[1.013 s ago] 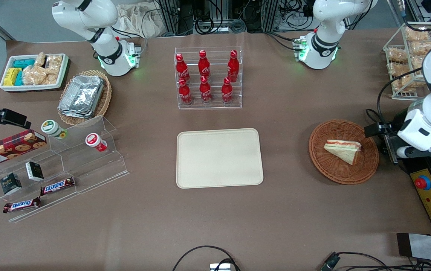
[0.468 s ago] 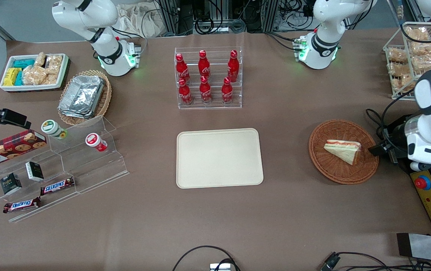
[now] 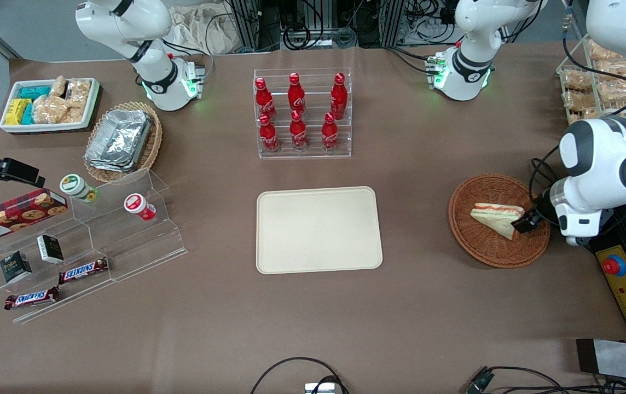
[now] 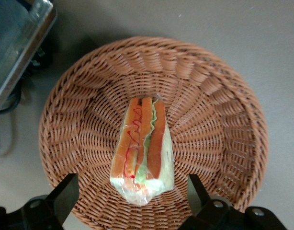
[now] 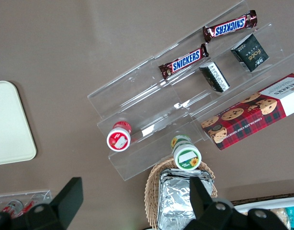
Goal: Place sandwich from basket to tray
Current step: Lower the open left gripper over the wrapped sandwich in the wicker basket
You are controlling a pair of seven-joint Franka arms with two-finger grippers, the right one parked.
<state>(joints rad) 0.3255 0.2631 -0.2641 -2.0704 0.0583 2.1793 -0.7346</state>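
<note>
Tray (image 3: 319, 230) comes first across the front view, flat on the table with nothing on it, well apart from the basket (image 3: 482, 249) that sits toward the working arm's end. Sandwich (image 3: 496, 218) lies in that basket, a wedge in clear wrap on its side. The gripper (image 3: 525, 224) has swung in from beside the basket within the last second and now hangs over the basket at the wedge's broad end, whereas earlier it stood outside the rim — the approach looks nearly finished, with the grasp itself and the carry to the tray yet to be done. In the wrist view the fingers (image 4: 65, 194) stand spread wide on either side of the sandwich (image 4: 142, 149), touching nothing. The wedge's long axis runs along the table's length in the front view, its narrow tip pointing toward the tray and its broad cut face toward the gripper; the filling layers run along that same axis, so the spread fingers look set to close across the bread faces.
</note>
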